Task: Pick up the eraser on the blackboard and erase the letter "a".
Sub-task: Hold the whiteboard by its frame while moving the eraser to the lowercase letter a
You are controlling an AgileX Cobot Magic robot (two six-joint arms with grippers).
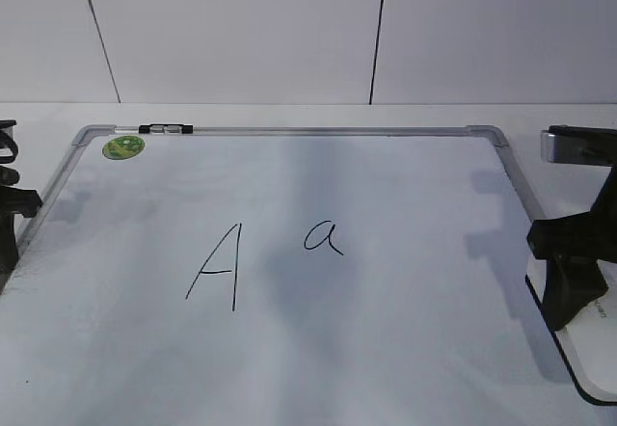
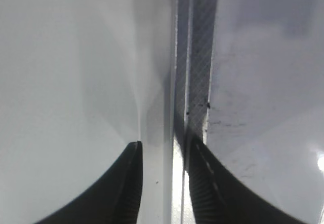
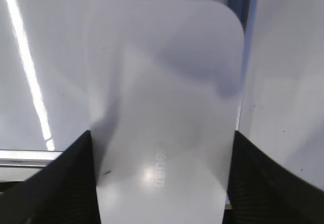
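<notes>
The blackboard [image 1: 386, 349] is a white board in a silver frame lying flat on the table. The small cursive letter "a" [image 1: 324, 238] is drawn near its middle. The white eraser [image 1: 590, 354] [image 3: 162, 107] is held up over the board's right edge, its dark underside showing as a rim. My right gripper [image 1: 571, 310] [image 3: 163, 134] stands over the eraser with a finger pressed against each long side. At the board's left edge my left gripper [image 1: 10, 219] [image 2: 166, 143] is open and astride the frame strip [image 2: 195, 57], holding nothing.
A taller capital "A" [image 1: 217, 267] stands just left of the small letter. A round green sticker [image 1: 123, 146] sits in the board's far left corner, and a small black clip [image 1: 166, 129] is on the far frame. A white wall rises behind the table.
</notes>
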